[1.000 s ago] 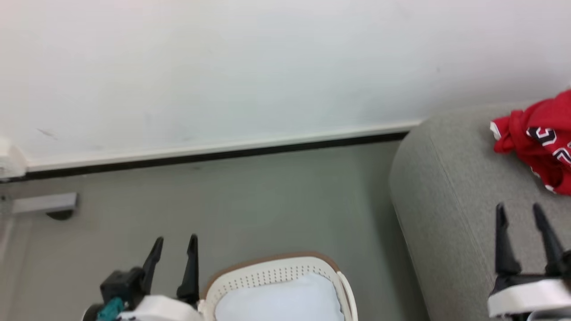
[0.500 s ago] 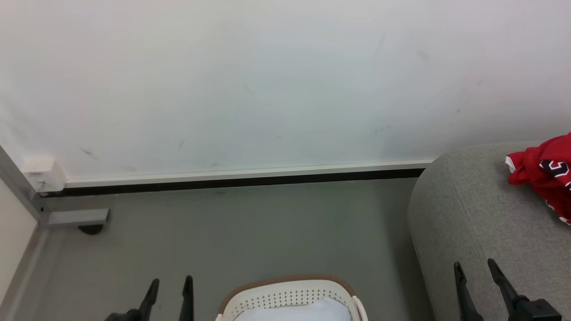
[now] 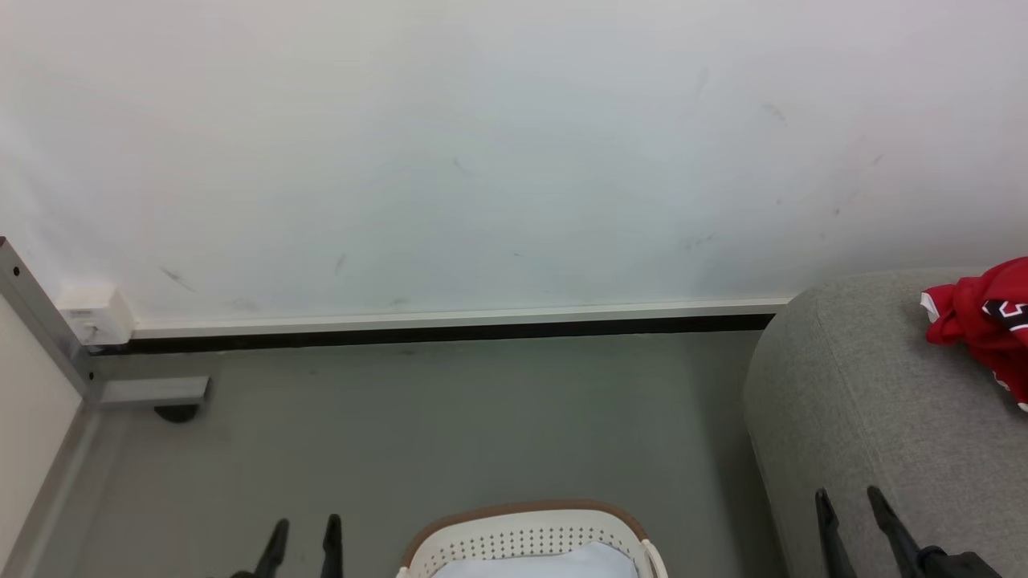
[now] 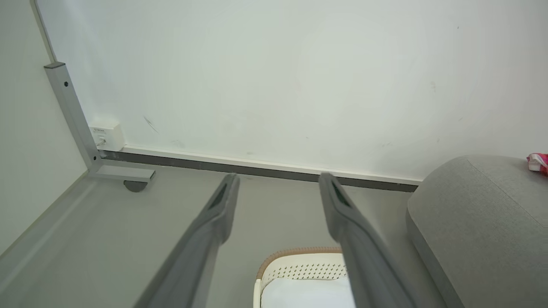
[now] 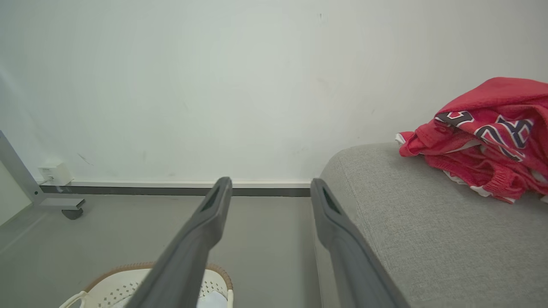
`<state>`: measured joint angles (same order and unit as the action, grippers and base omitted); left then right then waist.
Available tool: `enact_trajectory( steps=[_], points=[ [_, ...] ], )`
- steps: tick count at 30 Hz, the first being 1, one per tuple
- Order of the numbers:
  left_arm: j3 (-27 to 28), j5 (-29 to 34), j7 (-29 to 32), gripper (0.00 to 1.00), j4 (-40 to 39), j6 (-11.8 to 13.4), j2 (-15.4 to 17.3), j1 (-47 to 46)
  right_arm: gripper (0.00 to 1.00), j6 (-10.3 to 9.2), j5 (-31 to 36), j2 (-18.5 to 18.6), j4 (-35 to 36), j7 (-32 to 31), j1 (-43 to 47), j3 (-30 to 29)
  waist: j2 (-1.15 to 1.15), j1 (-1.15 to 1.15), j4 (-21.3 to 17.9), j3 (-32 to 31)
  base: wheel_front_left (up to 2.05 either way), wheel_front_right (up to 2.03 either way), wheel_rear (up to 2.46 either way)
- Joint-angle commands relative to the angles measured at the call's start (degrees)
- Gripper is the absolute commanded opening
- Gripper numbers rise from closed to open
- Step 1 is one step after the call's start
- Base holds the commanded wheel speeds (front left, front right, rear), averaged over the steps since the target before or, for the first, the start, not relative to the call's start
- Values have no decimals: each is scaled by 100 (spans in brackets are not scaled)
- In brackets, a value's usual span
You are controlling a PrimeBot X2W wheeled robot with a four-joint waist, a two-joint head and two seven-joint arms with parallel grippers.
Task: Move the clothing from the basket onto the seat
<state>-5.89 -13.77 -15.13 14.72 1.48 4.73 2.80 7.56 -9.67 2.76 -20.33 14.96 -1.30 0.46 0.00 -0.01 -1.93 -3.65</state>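
The red clothing [image 3: 984, 325] with numerals lies crumpled on the grey seat [image 3: 867, 417] at the right; the right wrist view shows the clothing [image 5: 483, 137] heaped on the seat [image 5: 428, 239]. The cream basket [image 3: 526, 538] with its brown rim stands on the floor at the bottom centre, a pale white pad inside. My left gripper [image 3: 305, 534] is open to the basket's left, empty. My right gripper [image 3: 847, 502] is open over the seat's front, empty. From the left wrist, the left gripper [image 4: 278, 182] points at the wall, with the basket [image 4: 299, 267] below it.
A white wall [image 3: 482, 160] with a dark skirting strip runs across the back. A grey metal frame foot [image 3: 152, 391] and a white socket box [image 3: 92, 315] sit at the left corner. Grey floor [image 3: 442, 433] lies between wall, basket and seat.
The head camera has tilted up and back, so basket, both grippers and clothing sit lower and nearer the edges. Both grippers stay open and empty.
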Motion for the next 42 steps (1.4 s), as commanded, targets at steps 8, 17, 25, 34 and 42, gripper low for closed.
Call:
enact_trajectory(
  steps=[8, 17, 25, 34, 42],
  points=[
    [131, -599, 218, 0, 185, -70, -42, -101, 0, -1, -619, -19, -134, -241, -53, -114, 0, 1, 9, 14, 0, 0, 0],
    [240, -1416, 421, 0, 100, -123, -58, -190, 0, -1, -1483, -13, -28, -436, -103, -160, 0, 1, 22, 36, 0, 0, 0],
    [345, -2158, 609, 0, -20, -139, -72, -255, 0, -2, -2263, -8, 56, -622, -159, -213, 0, 1, 34, 59, 0, 0, 0],
    [464, -2920, 810, 0, -123, -161, -86, -334, 0, -3, -3057, -1, 129, -822, -224, -275, 0, 1, 47, 84, 0, 0, 0],
    [558, -3525, 971, 0, -197, -191, -98, -401, 0, -4, -3702, 7, 183, -983, -287, -330, 0, 1, 59, 107, 0, 0, 0]
  ],
)
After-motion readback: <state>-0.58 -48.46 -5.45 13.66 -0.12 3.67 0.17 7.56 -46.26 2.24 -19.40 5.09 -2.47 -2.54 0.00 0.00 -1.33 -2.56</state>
